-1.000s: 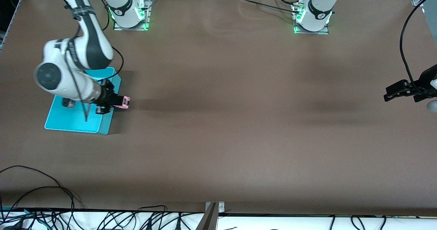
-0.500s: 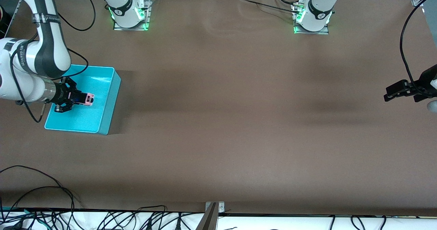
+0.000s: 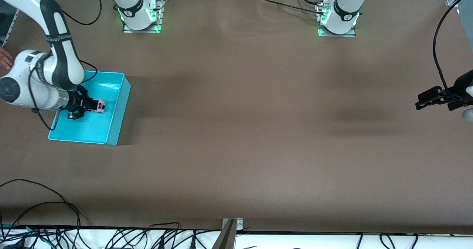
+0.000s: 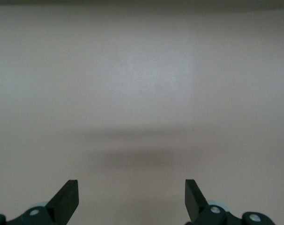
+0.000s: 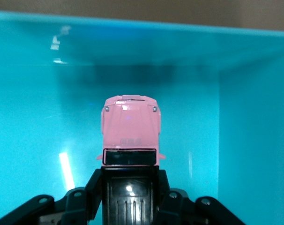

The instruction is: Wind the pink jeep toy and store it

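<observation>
Right pincer [image 3: 88,105] clenched on the tiny light pink plastic jeep toy with black roof [image 3: 98,105], inside the shallow rectangular cyan plastic bin [image 3: 117,112] at the right arm's end of the brown counter [image 3: 244,130]. Left pincer [image 3: 423,100] released, waiting over the counter's left-arm end.

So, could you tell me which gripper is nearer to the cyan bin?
Right. The right gripper holds the pink jeep toy inside the cyan bin; the left gripper waits open at the table's left-arm end.
</observation>
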`<state>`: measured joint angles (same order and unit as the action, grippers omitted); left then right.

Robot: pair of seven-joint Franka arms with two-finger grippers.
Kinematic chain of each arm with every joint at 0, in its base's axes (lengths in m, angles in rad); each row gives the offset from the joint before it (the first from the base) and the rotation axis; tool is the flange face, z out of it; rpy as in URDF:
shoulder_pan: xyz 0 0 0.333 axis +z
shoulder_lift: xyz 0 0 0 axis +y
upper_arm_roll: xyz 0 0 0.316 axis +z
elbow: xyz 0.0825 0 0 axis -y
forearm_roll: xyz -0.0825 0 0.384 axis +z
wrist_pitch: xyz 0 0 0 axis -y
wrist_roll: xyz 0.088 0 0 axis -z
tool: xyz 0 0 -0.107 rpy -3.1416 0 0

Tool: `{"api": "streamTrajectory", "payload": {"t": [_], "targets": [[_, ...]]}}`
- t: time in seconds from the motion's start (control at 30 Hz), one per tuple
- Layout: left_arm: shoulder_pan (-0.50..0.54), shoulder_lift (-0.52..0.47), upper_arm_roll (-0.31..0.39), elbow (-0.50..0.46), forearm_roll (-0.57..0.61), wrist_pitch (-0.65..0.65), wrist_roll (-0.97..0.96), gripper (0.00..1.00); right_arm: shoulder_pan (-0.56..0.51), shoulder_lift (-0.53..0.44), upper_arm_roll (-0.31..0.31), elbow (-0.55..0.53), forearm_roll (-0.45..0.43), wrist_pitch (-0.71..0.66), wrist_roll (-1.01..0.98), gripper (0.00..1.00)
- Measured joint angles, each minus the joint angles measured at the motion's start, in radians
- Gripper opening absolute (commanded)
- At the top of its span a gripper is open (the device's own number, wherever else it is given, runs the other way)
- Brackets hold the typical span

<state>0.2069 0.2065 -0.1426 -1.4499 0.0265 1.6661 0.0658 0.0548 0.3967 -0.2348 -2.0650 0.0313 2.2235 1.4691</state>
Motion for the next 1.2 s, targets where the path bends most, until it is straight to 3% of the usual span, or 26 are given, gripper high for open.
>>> {"api": "streamTrajectory", "payload": {"t": [0.03, 0.07, 0.13, 0.2, 0.5, 0.7, 1.0, 1.2], "targets": [[0.000, 0.000, 0.000, 0.000, 0.000, 0.000, 0.000, 1.00, 0.000, 0.008, 0.004, -0.002, 0.000, 0.009, 0.000, 0.28], [0.000, 0.000, 0.000, 0.000, 0.000, 0.000, 0.000, 1.00, 0.001, 0.017, 0.008, -0.002, 0.000, 0.017, 0.000, 0.40], [0.000, 0.000, 0.000, 0.000, 0.000, 0.000, 0.000, 1.00, 0.002, 0.029, 0.014, -0.002, 0.001, 0.031, 0.000, 0.76], [0.000, 0.000, 0.000, 0.000, 0.000, 0.000, 0.000, 1.00, 0.003, 0.035, 0.017, -0.002, 0.001, 0.038, 0.000, 1.00], [0.000, 0.000, 0.000, 0.000, 0.000, 0.000, 0.000, 1.00, 0.004, 0.014, 0.018, 0.016, 0.001, 0.002, -0.020, 1.00], [0.000, 0.000, 0.000, 0.000, 0.000, 0.000, 0.000, 1.00, 0.004, -0.035, 0.018, 0.077, 0.002, -0.150, -0.076, 1.00], [0.000, 0.000, 0.000, 0.000, 0.000, 0.000, 0.000, 1.00, 0.002, -0.092, 0.014, 0.304, 0.002, -0.497, -0.174, 1.00], [0.000, 0.000, 0.000, 0.000, 0.000, 0.000, 0.000, 1.00, 0.002, -0.097, 0.003, 0.440, 0.001, -0.634, -0.276, 1.00]]}}
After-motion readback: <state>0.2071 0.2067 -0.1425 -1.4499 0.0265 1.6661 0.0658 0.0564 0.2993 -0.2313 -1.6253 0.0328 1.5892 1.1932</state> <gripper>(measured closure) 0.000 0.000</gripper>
